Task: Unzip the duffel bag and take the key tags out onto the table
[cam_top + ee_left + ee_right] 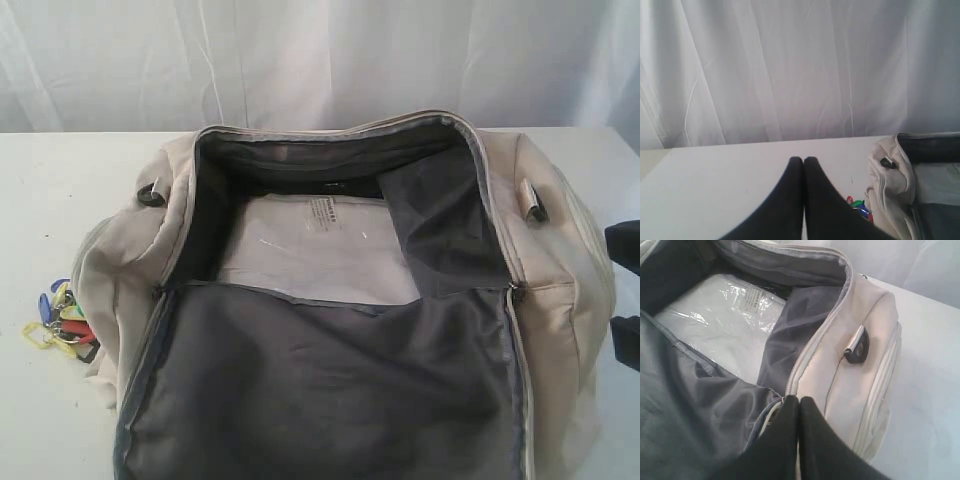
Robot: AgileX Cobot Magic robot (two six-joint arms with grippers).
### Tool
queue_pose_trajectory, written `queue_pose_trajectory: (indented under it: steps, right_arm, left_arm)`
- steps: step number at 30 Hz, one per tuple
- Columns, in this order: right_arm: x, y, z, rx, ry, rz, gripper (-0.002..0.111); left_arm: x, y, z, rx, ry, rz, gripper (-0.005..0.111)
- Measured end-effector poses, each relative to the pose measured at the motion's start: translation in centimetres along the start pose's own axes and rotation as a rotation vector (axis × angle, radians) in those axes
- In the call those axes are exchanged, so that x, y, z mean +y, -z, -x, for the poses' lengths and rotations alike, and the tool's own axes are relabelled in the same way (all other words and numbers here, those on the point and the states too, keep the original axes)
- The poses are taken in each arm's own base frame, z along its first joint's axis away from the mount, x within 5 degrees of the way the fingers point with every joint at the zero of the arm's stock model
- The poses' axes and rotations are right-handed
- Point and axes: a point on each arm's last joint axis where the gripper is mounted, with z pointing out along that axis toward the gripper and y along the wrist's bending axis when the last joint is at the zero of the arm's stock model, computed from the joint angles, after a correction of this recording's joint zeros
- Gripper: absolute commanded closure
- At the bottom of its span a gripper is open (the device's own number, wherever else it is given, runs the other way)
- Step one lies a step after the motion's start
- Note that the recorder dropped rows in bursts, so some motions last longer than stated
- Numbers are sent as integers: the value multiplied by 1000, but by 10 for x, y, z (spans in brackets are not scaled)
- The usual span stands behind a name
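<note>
The exterior view is looking steeply down into the open duffel bag; the left wrist view is facing level across the table, catching the bag's end; the right wrist view is peering closely at its rim.

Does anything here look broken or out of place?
Nothing stands out. The duffel bag lies wide open, a clear packet inside, and the key tags sit bunched on the table beside it.

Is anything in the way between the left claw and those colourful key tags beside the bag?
Nothing visible does. The key tags lie on the table beside the duffel bag, at its left end and already outside it. The left gripper, shut, hangs high above the table, well away from them.
</note>
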Motion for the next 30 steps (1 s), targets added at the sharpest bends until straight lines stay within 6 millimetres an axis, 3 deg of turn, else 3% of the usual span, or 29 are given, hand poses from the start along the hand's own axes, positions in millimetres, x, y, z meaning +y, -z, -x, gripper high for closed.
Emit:
queue_pose_trajectory:
  steps: [4, 10, 14, 20, 21, 22, 25, 26, 28, 30]
  right_arm:
    - [0, 0, 0, 1, 0, -1, 108]
    - [0, 0, 0, 1, 0, -1, 108]
    - [0, 0, 0, 1, 0, 0, 108]
    - [0, 0, 0, 1, 0, 0, 108]
    - [0, 0, 0, 1, 0, 0, 108]
    - [0, 0, 0, 1, 0, 0, 108]
    - [0, 0, 0, 1, 0, 0, 108]
    - [0, 0, 0, 1, 0, 0, 108]
    - [0, 0, 0, 1, 0, 0, 108]
    - [0, 0, 0, 1, 0, 0, 108]
  left_arm:
    - [0, 3, -6, -3, 0, 4, 107]
    - [-4, -35, -30, 155, -19, 4, 107]
    - [-9, -76, -65, 328, -41, -1, 107]
    - [-19, -138, -136, 510, -79, -19, 107]
    - [-20, -148, -145, 493, -90, -19, 107]
    - [-23, -165, -154, 372, -107, -24, 107]
    - [-30, -191, -174, 127, -123, -52, 107]
    - [-34, -199, -190, 47, -127, -69, 107]
    - [-38, -205, -210, -46, -130, -89, 107]
    - [-38, -206, -221, 12, -148, -89, 107]
